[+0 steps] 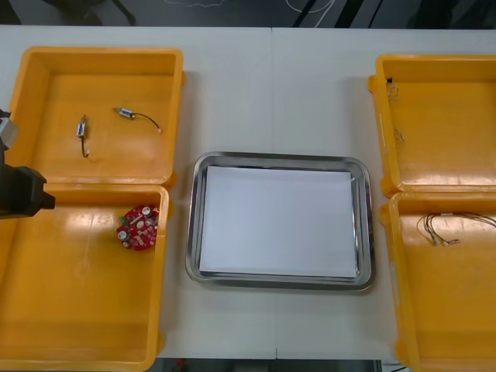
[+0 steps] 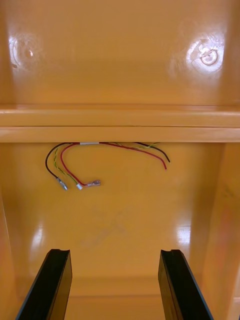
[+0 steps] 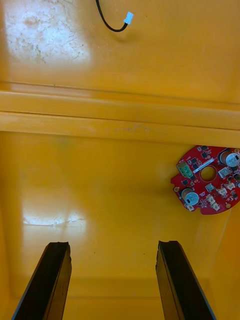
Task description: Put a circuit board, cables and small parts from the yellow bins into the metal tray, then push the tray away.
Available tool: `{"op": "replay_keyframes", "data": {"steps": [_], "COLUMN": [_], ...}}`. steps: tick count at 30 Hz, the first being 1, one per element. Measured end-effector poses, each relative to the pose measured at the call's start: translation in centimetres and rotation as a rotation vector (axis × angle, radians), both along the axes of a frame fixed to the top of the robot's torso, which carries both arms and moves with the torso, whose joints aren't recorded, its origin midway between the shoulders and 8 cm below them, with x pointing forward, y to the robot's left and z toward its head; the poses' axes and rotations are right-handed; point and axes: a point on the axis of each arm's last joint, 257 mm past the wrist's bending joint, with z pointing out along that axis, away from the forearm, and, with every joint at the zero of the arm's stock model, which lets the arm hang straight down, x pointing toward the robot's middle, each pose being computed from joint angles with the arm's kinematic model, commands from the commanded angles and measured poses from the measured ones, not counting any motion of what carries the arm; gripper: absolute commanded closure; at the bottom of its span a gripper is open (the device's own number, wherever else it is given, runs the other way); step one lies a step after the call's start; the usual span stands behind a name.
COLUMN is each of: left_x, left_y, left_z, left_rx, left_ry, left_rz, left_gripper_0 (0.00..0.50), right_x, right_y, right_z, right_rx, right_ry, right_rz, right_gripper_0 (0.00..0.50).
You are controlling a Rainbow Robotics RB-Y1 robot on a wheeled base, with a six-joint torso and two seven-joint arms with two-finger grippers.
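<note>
- Close to the wall of the left near yellow bin [image 1: 77, 310] lies the circuit board [image 3: 207, 179], aside from the left end effector [image 3: 113, 245], fingers apart.
- Right end effector [image 2: 115, 251], also apart, faces the cables [image 2: 100, 162].
- Risk: that wall may block one finger, so the board slides.

The left arm [image 1: 22, 192] is seen at the 9 o'clock edge of the front view, where a black, blocky section of it is extended inward toward 3 o'clock and ends in a blunt tip. The left gripper [image 3: 114, 282] is held with its two black fingers [image 3: 52, 280] spread wide apart, the tips level with each other and slightly converged, and nothing is gripped between them. The right gripper [image 2: 115, 285] is held in a matching pose: its black fingers [image 2: 181, 285] are parted widely, slightly converged toward the tips, and nothing is clamped between them.
</note>
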Motion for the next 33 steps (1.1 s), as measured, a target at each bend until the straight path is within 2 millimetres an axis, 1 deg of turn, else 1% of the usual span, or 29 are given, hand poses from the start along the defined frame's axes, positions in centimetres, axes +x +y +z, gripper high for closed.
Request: {"op": "replay_keyframes", "data": {"steps": [8,12,16,25,29,33], "left_x": [0.0,0.0,-0.1,-0.1,0.0,-0.2], "left_y": [0.0,0.0,-0.3,-0.8,-1.7,-2.8], "left_z": [0.0,-0.1,-0.1,0.0,-0.4,-1.1], "left_rx": [0.0,-0.002,-0.008,-0.017,-0.011,-0.002], "left_ry": [0.0,0.002,0.005,0.007,0.019,0.039], "left_rz": [0.0,-0.001,-0.008,-0.026,-0.053,-0.085], "left_gripper_0": [0.0,0.0,0.0,0.0,0.0,0.0], "right_x": [1.3,2.0,1.9,1.4,1.2,1.1], "right_y": [0.1,-0.1,-0.2,0.7,1.6,2.0], "right_z": [0.5,0.1,-1.2,-4.8,-5.9,-7.1], "right_rx": [0.008,0.003,-0.012,-0.03,0.0,0.046], "right_ry": [-0.063,-0.096,-0.09,-0.049,-0.039,-0.027], "right_rz": [-0.002,-0.007,-0.007,0.014,0.01,-0.011], "right_gripper_0": [0.0,0.0,0.0,0.0,0.0,0.0]}}
